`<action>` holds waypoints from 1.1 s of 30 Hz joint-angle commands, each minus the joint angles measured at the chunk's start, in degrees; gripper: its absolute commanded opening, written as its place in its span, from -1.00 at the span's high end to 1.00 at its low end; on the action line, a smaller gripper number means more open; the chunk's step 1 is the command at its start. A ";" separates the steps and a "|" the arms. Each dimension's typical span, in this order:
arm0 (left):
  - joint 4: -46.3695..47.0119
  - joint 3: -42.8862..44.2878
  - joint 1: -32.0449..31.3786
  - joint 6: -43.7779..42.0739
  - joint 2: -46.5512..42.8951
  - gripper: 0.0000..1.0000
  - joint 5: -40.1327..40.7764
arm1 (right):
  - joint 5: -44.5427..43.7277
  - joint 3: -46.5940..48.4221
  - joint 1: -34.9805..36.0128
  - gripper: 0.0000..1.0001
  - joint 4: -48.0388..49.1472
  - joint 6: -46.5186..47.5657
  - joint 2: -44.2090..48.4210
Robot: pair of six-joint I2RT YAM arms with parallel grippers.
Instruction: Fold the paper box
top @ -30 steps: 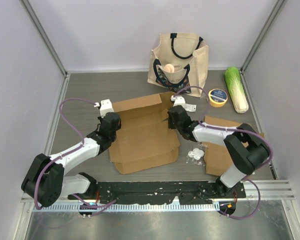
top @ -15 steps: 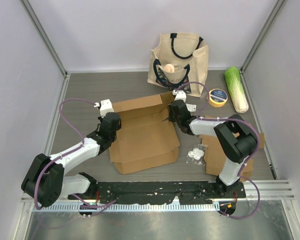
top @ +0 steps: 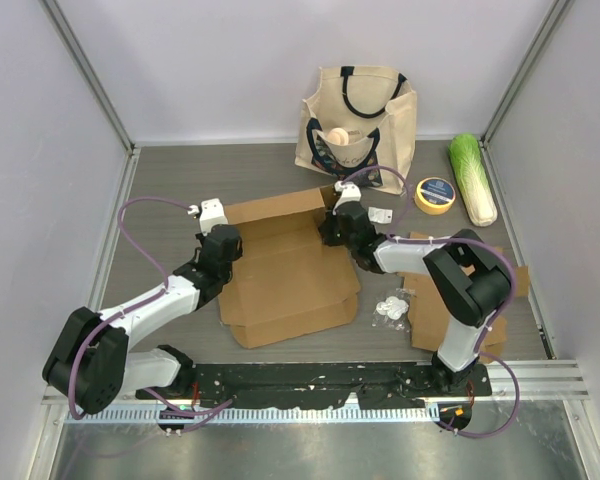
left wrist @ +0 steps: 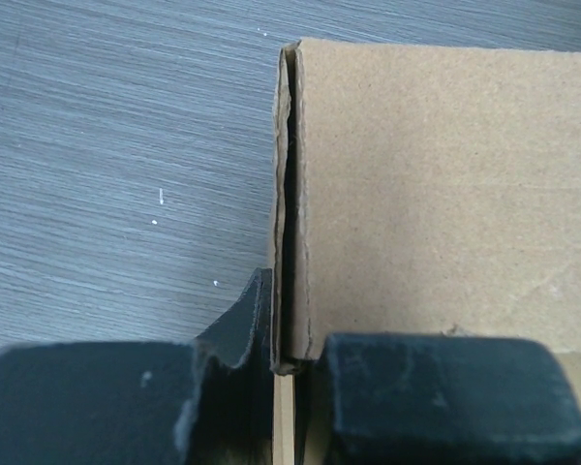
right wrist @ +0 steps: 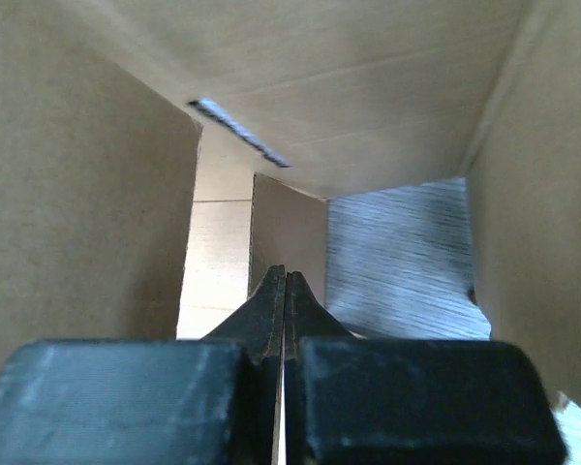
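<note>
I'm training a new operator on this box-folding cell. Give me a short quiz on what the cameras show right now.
1. True or false: the left gripper is clamped on an edge of the cardboard box.
2. In the top view, which item lies just right of the tape roll? A. napa cabbage B. banana C. mug
3. Fill in: the right gripper, among the box's raised flaps, has its jaws ____.

Key: 1 true; 2 A; 3 shut.
</note>
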State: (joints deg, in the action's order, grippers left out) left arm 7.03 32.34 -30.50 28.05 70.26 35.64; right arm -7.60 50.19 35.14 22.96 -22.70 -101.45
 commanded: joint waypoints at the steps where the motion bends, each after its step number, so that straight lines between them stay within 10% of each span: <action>1: -0.26 0.27 -0.08 1.30 0.05 1.00 -1.62 | 4.25 0.34 0.90 0.99 1.92 -0.42 -3.57; 11: -0.87 0.09 -0.08 1.74 -0.47 1.00 -1.36 | -0.48 2.26 0.81 0.98 -7.21 -0.15 -2.71; 22: -0.26 0.01 -0.08 2.44 0.32 1.00 -2.06 | -0.84 -6.76 0.20 0.20 -18.74 -4.36 22.24; 33: 0.00 -0.34 -0.08 2.97 1.02 1.00 -2.50 | -3.64 -19.78 0.02 0.94 -5.03 -11.40 17.35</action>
State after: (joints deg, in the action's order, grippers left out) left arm 7.38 32.34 -30.50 29.28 70.50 35.29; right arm -7.97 33.10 35.38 11.16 -30.04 -80.47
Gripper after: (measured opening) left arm 0.079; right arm 0.054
